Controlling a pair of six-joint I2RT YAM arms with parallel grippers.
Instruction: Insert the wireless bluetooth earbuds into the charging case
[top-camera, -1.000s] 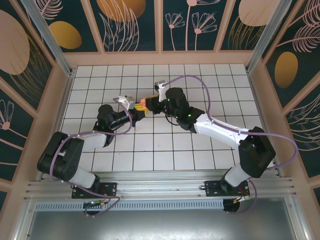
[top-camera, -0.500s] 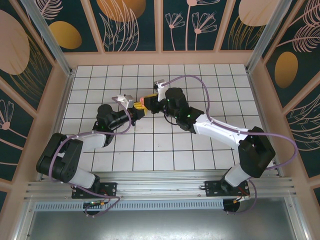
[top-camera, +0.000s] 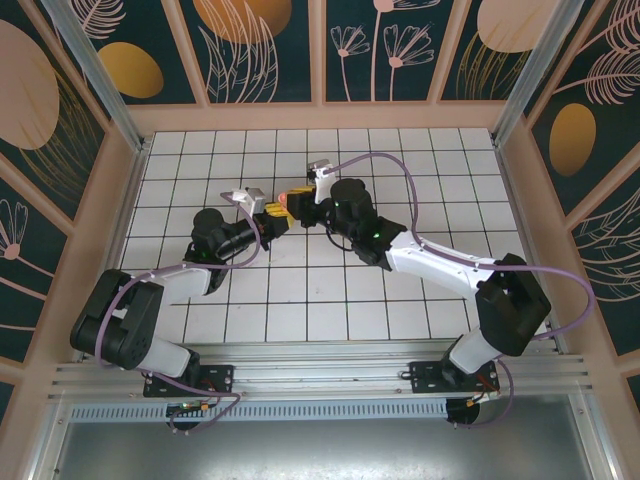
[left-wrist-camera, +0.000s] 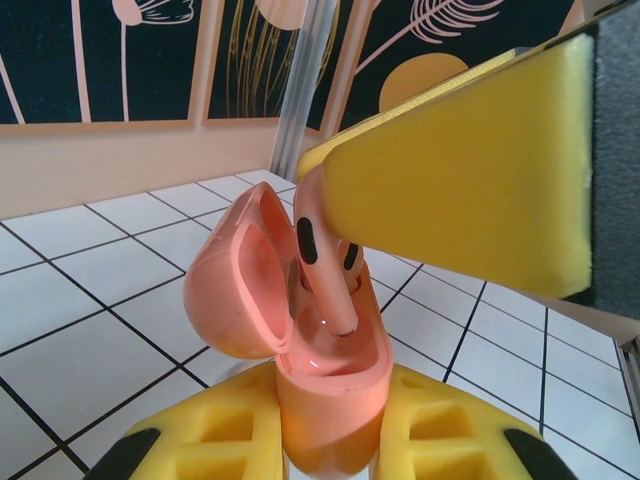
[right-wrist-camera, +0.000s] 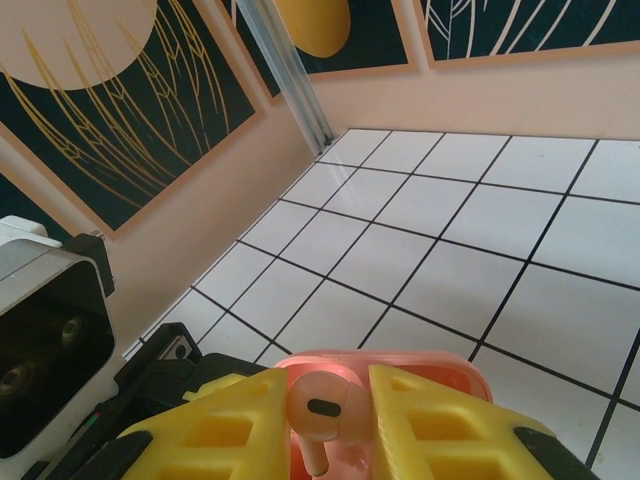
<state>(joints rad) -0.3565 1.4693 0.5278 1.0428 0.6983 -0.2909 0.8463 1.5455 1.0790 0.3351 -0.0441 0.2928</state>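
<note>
Left gripper (left-wrist-camera: 335, 425) clamps the charging case (left-wrist-camera: 235, 290) by its body, lid open; right gripper (right-wrist-camera: 328, 405) pinches one earbud (left-wrist-camera: 325, 265) directly above the case. The earbud's stem reaches down into the case's well.

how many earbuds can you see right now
1. The earbud is pinched in the right gripper, stem dipping into the open charging case that the left gripper holds. Another may be hidden inside the case.
</note>
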